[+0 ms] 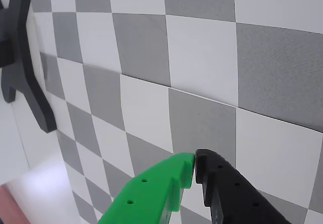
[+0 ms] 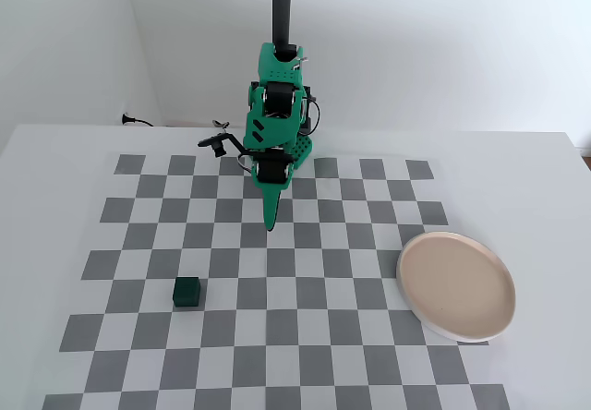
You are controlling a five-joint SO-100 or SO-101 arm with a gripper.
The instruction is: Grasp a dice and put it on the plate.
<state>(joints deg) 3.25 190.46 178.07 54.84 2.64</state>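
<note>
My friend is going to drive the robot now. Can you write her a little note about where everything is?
Pincer: shut, holding nothing, above the checkered mat, near the arm's base.
Dice: sitting on the mat toward the front left in the fixed view, untouched.
Plate: at the mat's right edge, with nothing on it.
Done: nothing yet.
Left: open the pincer, reach the dice, grab it, carry it to the plate.

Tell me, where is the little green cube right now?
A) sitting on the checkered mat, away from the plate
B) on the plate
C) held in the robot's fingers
A: in the fixed view the cube sits alone on the checkered mat, far left of the empty plate.
</note>
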